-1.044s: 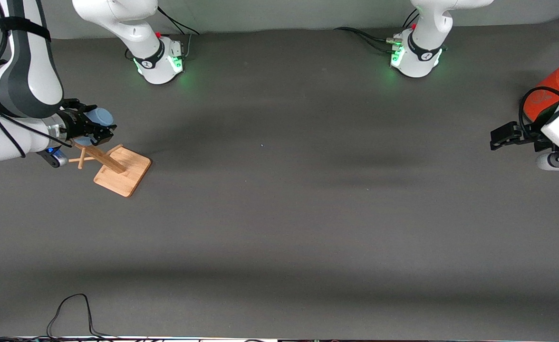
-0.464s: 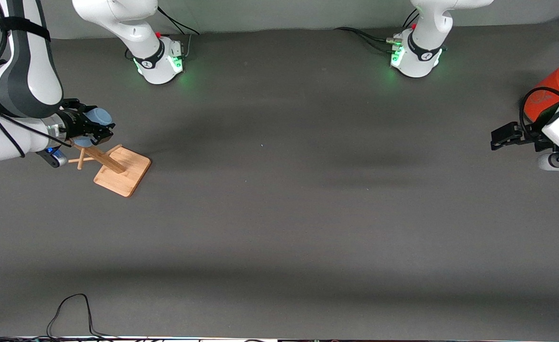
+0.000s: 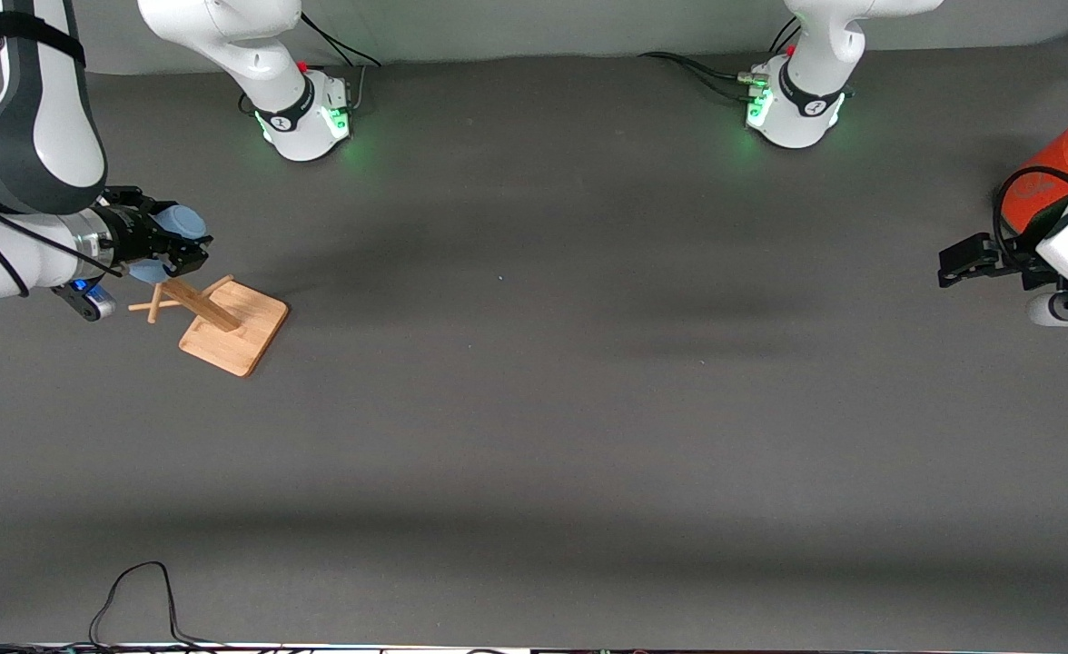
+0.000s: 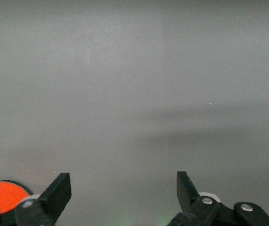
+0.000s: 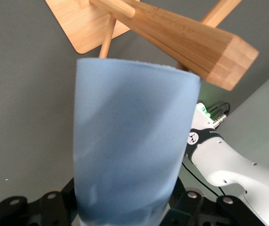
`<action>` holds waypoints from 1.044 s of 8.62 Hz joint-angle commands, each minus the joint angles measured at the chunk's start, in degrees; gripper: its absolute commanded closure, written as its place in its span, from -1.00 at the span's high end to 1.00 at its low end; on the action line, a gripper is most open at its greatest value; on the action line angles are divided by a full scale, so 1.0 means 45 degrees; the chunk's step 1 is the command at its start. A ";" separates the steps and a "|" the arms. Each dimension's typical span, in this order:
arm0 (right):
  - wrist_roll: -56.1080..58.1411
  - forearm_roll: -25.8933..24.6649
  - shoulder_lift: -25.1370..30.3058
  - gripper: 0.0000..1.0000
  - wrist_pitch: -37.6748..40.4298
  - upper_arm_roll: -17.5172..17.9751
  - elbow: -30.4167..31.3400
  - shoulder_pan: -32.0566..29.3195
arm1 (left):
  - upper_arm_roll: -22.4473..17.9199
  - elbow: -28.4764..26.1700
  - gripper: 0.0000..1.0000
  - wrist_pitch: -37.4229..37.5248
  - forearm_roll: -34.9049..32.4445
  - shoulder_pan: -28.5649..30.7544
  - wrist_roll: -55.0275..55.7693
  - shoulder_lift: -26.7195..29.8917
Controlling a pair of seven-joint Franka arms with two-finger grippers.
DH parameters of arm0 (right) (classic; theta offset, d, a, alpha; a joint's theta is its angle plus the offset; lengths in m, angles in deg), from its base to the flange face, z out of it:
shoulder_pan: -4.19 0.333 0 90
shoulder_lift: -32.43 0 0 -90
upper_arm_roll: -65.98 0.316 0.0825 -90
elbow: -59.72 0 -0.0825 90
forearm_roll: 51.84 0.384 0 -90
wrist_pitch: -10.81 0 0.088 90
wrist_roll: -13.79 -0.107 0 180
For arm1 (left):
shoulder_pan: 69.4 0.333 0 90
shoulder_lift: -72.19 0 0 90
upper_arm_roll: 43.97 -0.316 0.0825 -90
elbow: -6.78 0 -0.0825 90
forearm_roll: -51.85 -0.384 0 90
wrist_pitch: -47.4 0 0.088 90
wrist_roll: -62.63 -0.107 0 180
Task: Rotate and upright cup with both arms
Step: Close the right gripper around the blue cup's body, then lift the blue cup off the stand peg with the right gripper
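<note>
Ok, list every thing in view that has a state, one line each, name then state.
cup: off the table, clamped in the right gripper above the wooden rack.
right gripper: shut on the cup.
left gripper: open, empty, waiting beside the orange can.
wooden rack: standing upright on its base.
orange can: grey lid on.

Even, diffuse overhead light falls on the dark grey matte table [image 3: 534,409], leaving soft, broad shadow bands across its middle and none with hard edges. Green glow spills from the round white robot bases [image 3: 307,113] onto the surface around them. The front view is sharp throughout. In the right wrist view, the small pale-blue plastic cup [image 5: 132,141] shows gentle shading, without glare.
</note>
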 commanded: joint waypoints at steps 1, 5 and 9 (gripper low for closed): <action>-0.0838 0.0418 -0.0198 -0.36 0.0360 -0.0024 -0.0684 0.0721 | -0.0041 -0.0229 1.00 0.0085 -0.0011 -0.0034 0.0023 0.0319; -0.1487 0.1026 -0.0336 -0.36 0.0399 -0.0024 -0.1193 0.1330 | -0.0021 -0.0170 1.00 0.0026 0.0008 -0.0171 0.0199 0.0241; -0.1485 0.1316 0.0112 -0.36 0.1667 -0.0024 -0.1506 0.1349 | -0.0022 -0.0190 1.00 0.0085 -0.0011 -0.0171 0.0160 0.0280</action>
